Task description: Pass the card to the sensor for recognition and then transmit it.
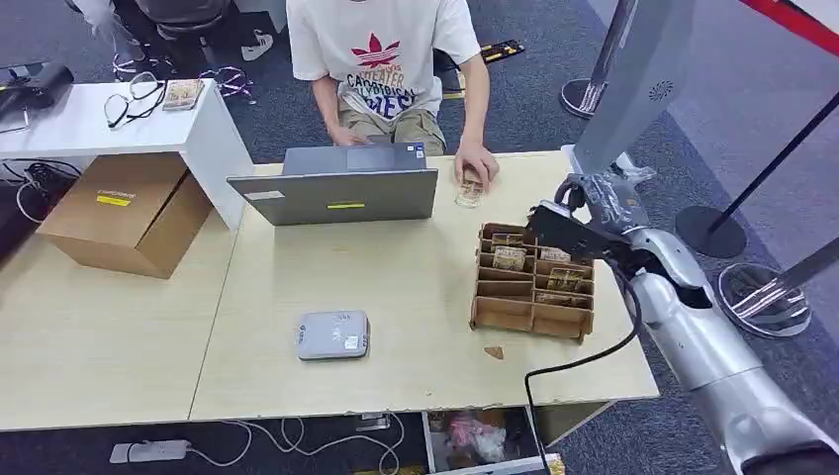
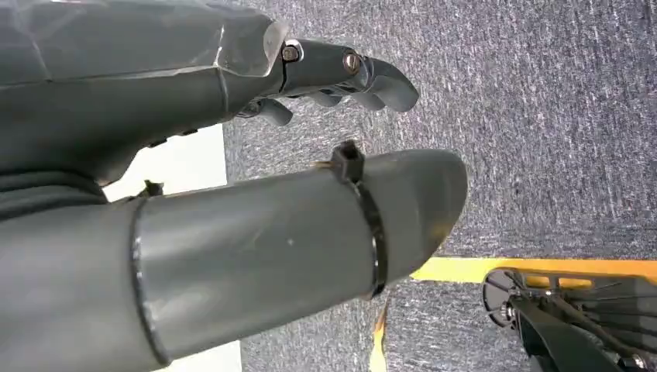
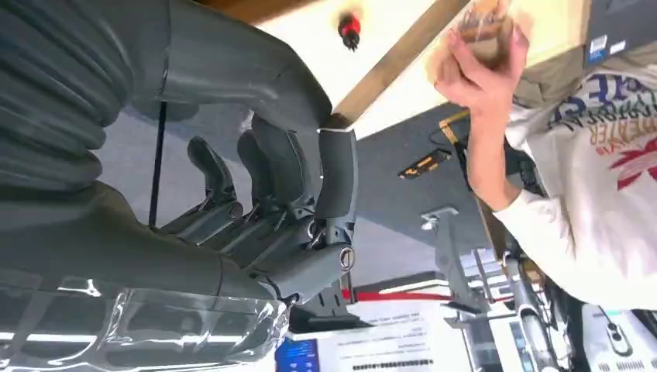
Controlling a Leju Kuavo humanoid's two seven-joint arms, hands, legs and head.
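Just below my empty, nearly closed right hand (image 1: 579, 213), thin stiff patterned cards (image 1: 510, 257) stand in the brown cardboard compartment tray (image 1: 529, 317); probably light and slippery, best pinched by the top edge.

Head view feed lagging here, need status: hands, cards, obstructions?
Right hand nearly closed above the brown cardboard card organizer. Left hand empty over carpet. Person's hand holds a card bundle nearby.
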